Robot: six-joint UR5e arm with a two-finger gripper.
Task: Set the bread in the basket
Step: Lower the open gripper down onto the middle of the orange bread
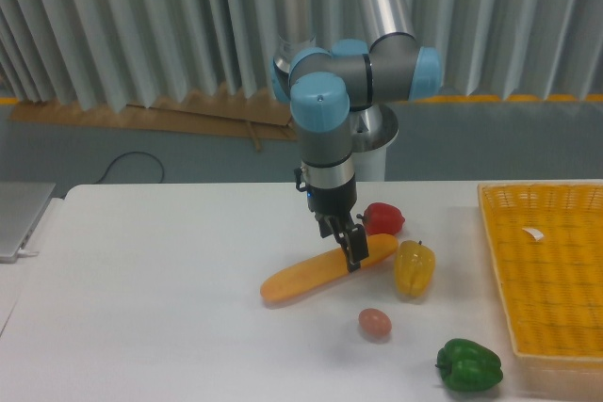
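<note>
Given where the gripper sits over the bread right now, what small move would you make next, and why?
Probably lower the open gripper further toward the bread. The gripper is still well above the loaf, right of its middle, and the bread lies flat on the table, far from the basket. The jaws are still open, so I would confirm the grip before lifting.

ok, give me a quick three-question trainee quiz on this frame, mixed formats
1. True or false: the bread already lies in the basket.
2. Which item lies nearest the table's front edge? A) red pepper B) green pepper C) egg
3. Fill in: the gripper is still well above the bread's ____ end, as the camera sees it.

Key: 1 false; 2 B; 3 right
</note>
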